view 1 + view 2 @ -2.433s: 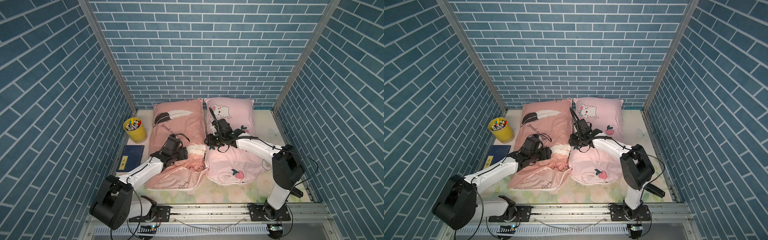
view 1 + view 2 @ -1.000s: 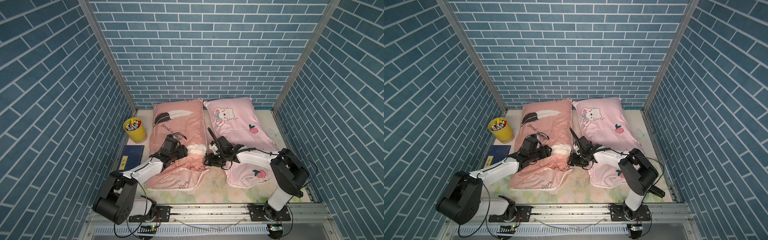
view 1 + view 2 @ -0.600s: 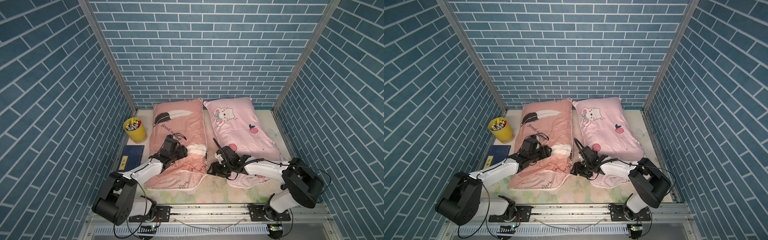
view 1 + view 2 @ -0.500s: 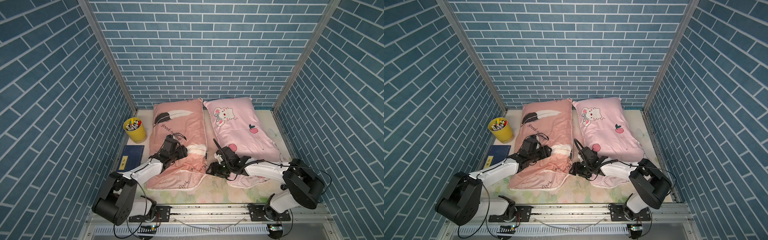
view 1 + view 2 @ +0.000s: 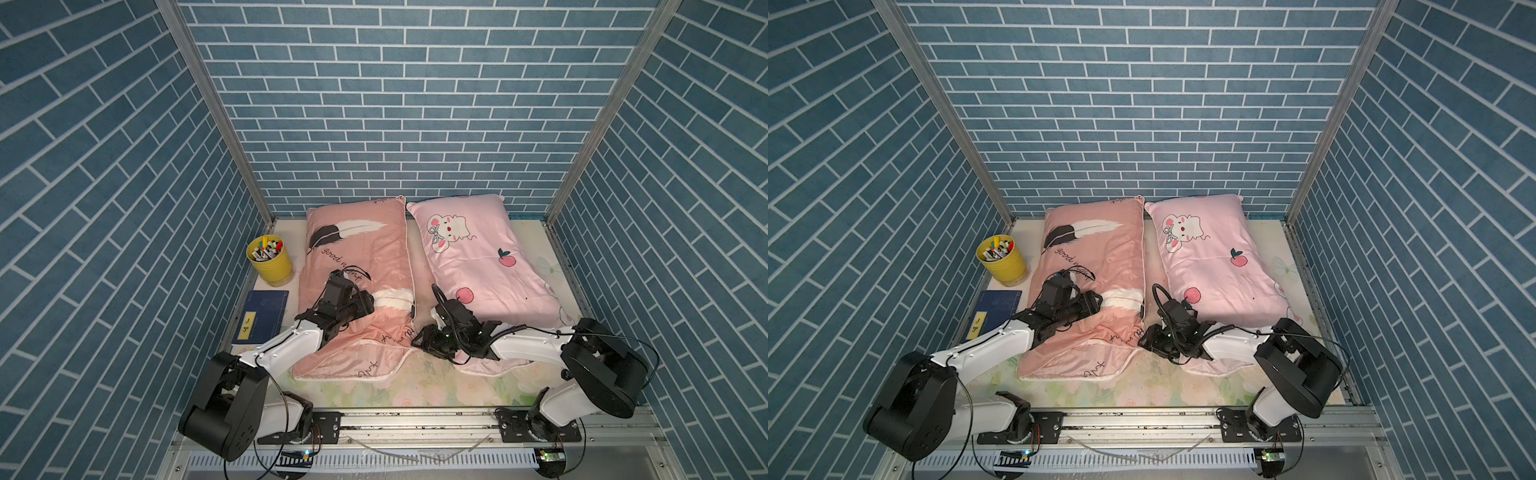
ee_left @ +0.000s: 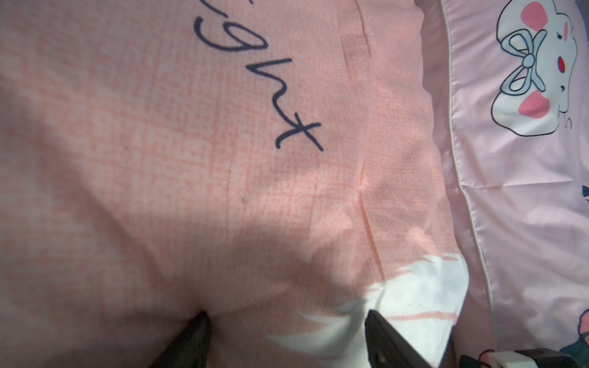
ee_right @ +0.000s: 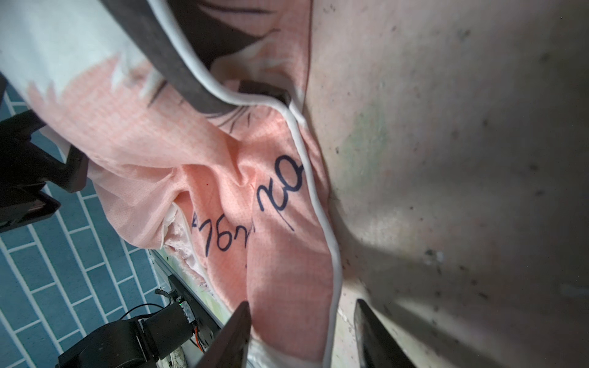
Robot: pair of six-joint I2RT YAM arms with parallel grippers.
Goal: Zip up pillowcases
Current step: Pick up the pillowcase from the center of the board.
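Both hands spread: left hand [image 6: 287,315] on salmon pillowcase [image 6: 191,159], right hand [image 7: 302,304] straddling its edge.

Blue brick-patterned walls [image 5: 374,104] stood left, far and right, meeting at pale metal posts [image 5: 217,112]. Below lay a faded floral sheet [image 5: 415,386], a metal rail [image 5: 415,420] running along its near edge.

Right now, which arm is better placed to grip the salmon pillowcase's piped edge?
Right. The right gripper, open, straddles the white piping at the salmon pillowcase's near corner; the left gripper, also open, rests mid-case, away from that edge.
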